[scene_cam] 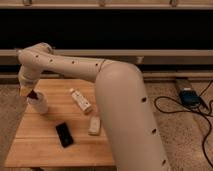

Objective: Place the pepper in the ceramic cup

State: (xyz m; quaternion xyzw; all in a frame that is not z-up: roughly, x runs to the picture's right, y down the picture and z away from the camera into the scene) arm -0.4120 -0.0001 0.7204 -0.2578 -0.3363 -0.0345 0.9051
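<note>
The white ceramic cup (39,104) stands near the left edge of the wooden table (50,150). My gripper (27,91) hangs just above and left of its rim, at the end of the big white arm (120,100) that reaches in from the right. The dark red pepper (32,94) shows at the gripper's tip, right over the cup's rim. The gripper is opening to release it; its upper part is hidden by the wrist.
A white bottle (80,100) lies on its side mid-table. A flat black device (64,134) and a small whitish object (94,126) lie nearer the front. On the floor to the right are a blue box (189,96) and black cables (172,107).
</note>
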